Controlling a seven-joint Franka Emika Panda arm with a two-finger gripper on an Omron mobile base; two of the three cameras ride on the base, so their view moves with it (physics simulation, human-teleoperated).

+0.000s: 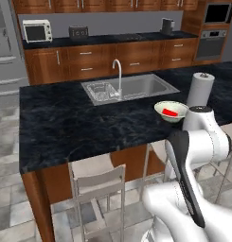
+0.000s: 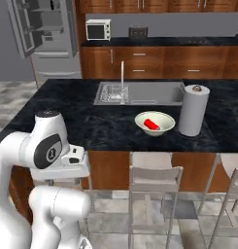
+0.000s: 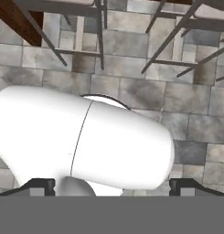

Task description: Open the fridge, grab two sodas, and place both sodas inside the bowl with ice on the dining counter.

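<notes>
The tabletop is black marbled stone with a dull sheen, on a brown wood base. The sink and tap look like brushed steel. The bowl is smooth, pale and matt. The floor is rough grey stone tile.

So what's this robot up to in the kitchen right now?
It is fetching sodas for the bowl on the dining counter. One red soda already lies in the bowl, beside a paper-towel roll. The fridge in the back stands with a door open. The arm is folded low by the stools, and its end effector is open and empty, pointing down at the tiled floor. A second soda has yet to reach the bowl.
</notes>
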